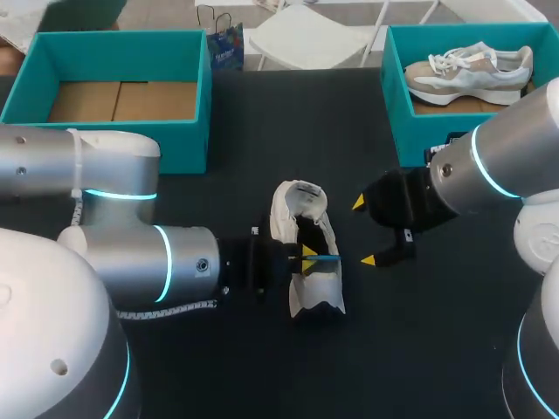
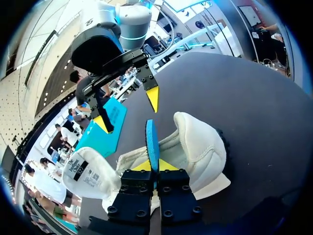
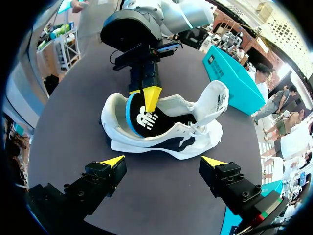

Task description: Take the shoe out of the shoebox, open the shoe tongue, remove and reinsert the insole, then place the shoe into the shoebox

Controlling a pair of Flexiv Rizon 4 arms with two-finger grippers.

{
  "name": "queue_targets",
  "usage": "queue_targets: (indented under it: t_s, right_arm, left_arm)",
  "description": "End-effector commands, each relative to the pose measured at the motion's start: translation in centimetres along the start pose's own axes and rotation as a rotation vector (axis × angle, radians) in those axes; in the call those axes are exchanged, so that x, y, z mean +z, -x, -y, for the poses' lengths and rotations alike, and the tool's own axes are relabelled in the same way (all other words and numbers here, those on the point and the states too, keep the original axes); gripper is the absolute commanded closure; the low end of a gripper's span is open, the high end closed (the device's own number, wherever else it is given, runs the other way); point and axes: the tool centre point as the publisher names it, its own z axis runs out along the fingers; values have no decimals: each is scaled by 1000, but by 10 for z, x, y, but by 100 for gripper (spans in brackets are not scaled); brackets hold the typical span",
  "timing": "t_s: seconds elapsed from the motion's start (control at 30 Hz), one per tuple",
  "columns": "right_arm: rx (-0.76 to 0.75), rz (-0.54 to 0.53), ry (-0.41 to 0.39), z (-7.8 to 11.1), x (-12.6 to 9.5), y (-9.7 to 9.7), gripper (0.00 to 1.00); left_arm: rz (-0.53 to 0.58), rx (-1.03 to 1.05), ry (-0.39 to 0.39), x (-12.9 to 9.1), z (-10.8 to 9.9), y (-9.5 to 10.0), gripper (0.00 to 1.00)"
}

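Shoe: one white shoe in the middle of the dark table, between my two grippers, with its tongue folded outward.
Insole: one insole, blue-edged, raised at the heel.
Left gripper: clenched on the insole's edge.
Right gripper: fingers spread, grasping nothing, just beside the shoe.
Shoeboxes: two, teal, at the far edge. The left shoebox and the right shoebox stand well apart from the shoe. The right one holds a second shoe.
Writing: the tongue label is too small to read.
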Motion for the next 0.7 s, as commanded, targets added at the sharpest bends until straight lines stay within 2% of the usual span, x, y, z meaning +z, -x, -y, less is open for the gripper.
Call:
queue_targets:
  t_s: [0.03, 0.43, 0.47, 0.53, 0.57, 0.7]
  right_arm:
    - [0, 1, -1, 0, 1, -1, 0]
    - [0, 1, -1, 0, 1, -1, 0]
    - [0, 1, -1, 0, 1, -1, 0]
    - [0, 1, -1, 0, 1, -1, 0]
    - [0, 1, -1, 0, 1, -1, 0]
    - [0, 1, -1, 0, 1, -1, 0]
  left_arm:
    - [-3, -1, 1, 1, -7, 2, 100]
    - [13, -8, 20, 16, -28, 10, 100]
    - [13, -9, 16, 16, -27, 10, 94]
    - [13, -8, 5, 15, -23, 9, 67]
    - [12, -10, -6, 14, -21, 9, 60]
    - [4, -18, -26, 9, -15, 8, 52]
